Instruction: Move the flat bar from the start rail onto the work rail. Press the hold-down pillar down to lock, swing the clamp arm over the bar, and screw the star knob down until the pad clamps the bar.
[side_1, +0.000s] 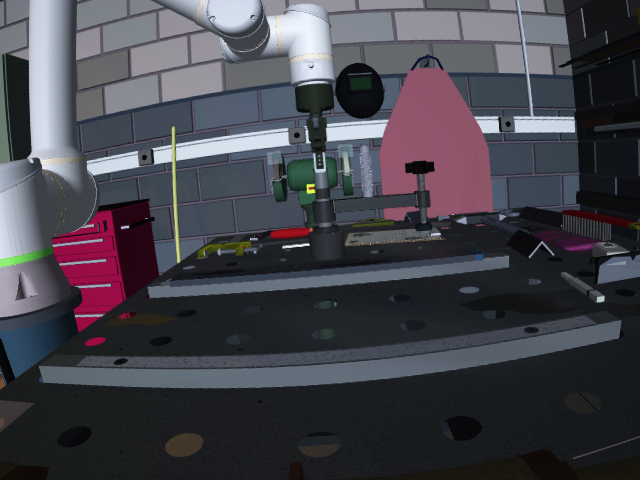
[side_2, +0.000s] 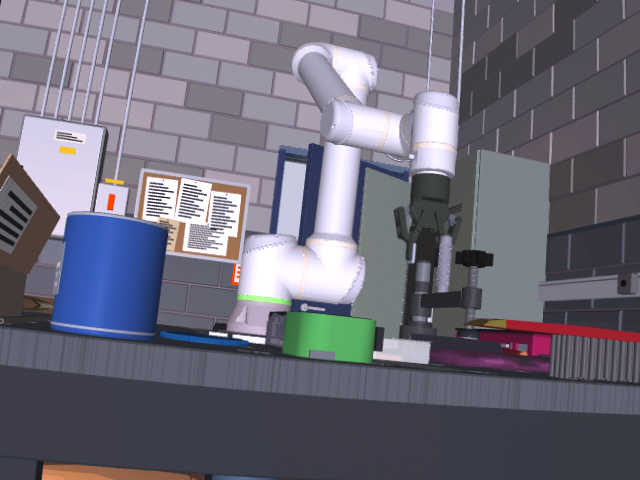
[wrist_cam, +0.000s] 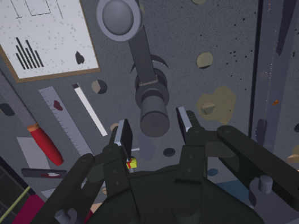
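Observation:
At the back middle of the dark perforated bench stands the hold-down pillar (side_1: 324, 206), a grey post rising from a round base, with the clamp arm (side_1: 377, 202) reaching out to the right to the screw that carries the black star knob (side_1: 419, 167). The far rail (side_1: 331, 276) runs just in front of the pillar's base, and the near rail (side_1: 331, 359) lies closer to the side camera. I cannot tell which grey strip is the flat bar. My gripper (wrist_cam: 154, 128) hangs straight over the pillar's top (wrist_cam: 154, 120), with a finger on either side of it. It is open and holds nothing.
A red tool chest (side_1: 106, 253) stands left of the bench beside my arm's base. A green bench grinder (side_1: 310, 181) and a pink apron (side_1: 437, 150) are behind the clamp. A clipboard (wrist_cam: 42, 39), ruler, red-handled tool (wrist_cam: 45, 144) and brushes lie around the pillar.

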